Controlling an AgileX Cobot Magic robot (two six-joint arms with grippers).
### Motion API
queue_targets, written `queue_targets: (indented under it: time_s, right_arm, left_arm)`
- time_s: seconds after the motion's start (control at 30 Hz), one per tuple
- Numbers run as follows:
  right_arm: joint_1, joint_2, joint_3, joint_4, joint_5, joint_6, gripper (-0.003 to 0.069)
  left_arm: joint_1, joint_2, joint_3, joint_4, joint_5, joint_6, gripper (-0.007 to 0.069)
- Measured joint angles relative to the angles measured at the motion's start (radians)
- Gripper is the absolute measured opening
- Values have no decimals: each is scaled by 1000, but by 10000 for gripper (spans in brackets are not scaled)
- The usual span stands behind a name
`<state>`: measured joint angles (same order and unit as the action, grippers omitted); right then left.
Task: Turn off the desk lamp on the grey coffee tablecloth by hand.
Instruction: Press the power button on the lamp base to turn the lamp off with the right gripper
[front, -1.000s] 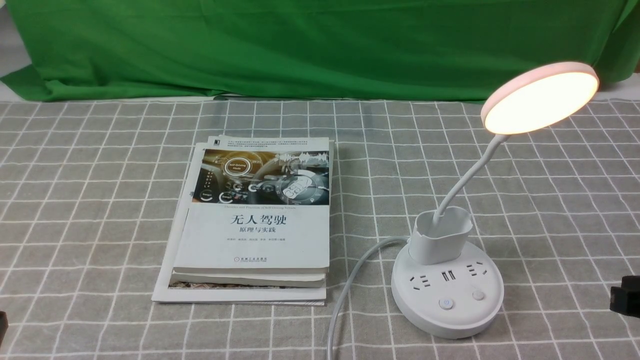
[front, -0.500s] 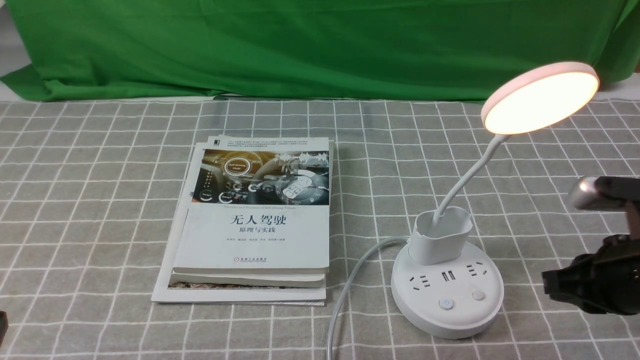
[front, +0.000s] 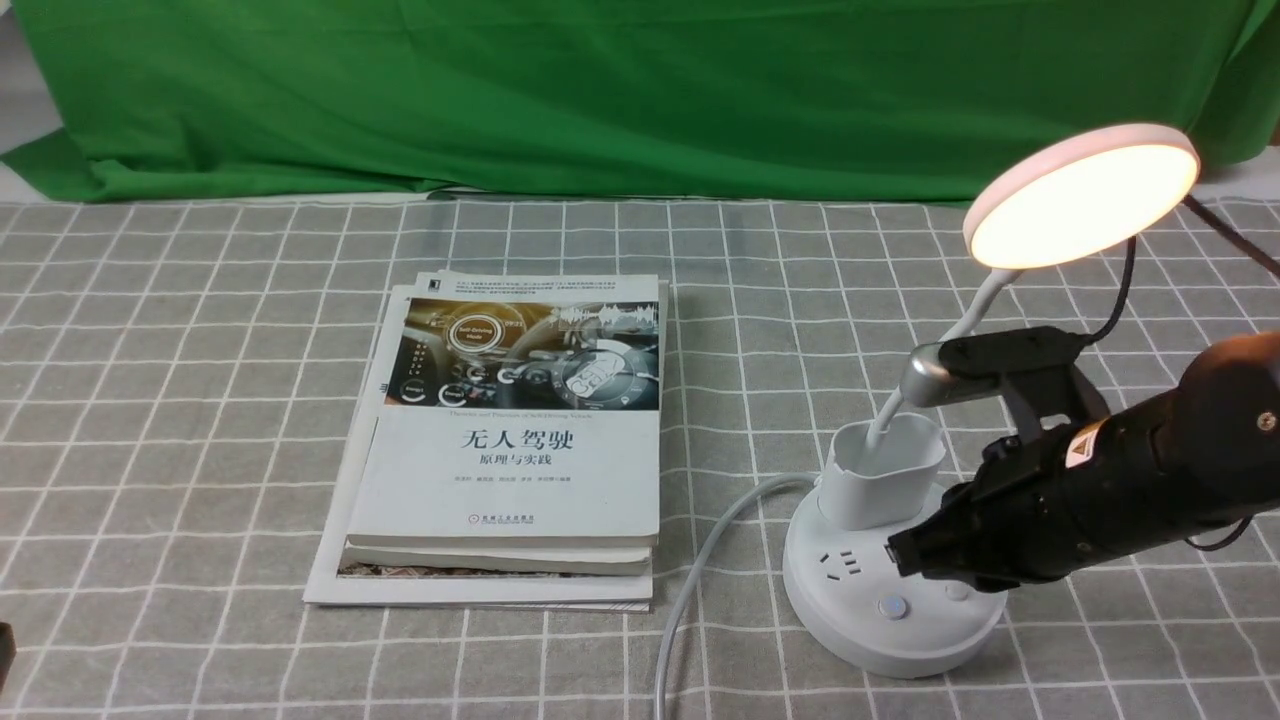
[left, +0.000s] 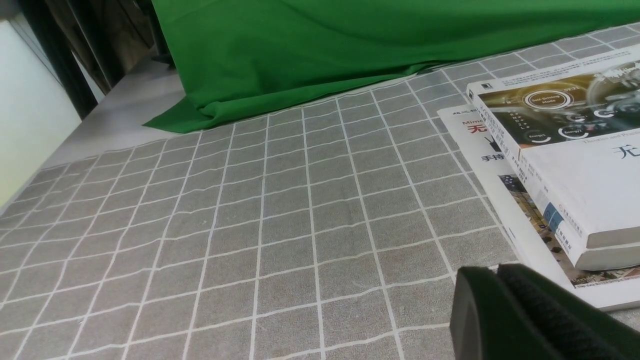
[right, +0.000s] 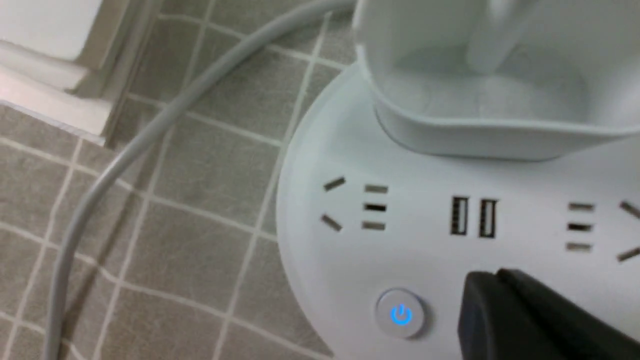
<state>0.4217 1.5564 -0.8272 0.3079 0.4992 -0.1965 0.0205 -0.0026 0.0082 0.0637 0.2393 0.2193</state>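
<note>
my right gripper (front: 903, 556), pinched shut, should press the small, likely springy power button (right: 400, 313) straight down, dead centre, without gripping.

The table is covered by the grey coffee tablecloth (front: 250, 400). On it, toward its far edge and left of centre, a stack of books (front: 510, 440) is laid; nearer its right edge, the desk lamp (front: 895, 640) is stood.
</note>
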Motion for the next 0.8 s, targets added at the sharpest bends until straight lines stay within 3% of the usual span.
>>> queue_targets:
  time_s: [0.3, 0.8]
  right_arm:
    - [1, 19, -3, -112, 6, 75, 35]
    - [1, 72, -18, -138, -5, 76, 35]
  left_arm:
    - [0, 0, 0, 0, 0, 0, 20]
    - [0, 0, 0, 0, 0, 0, 20]
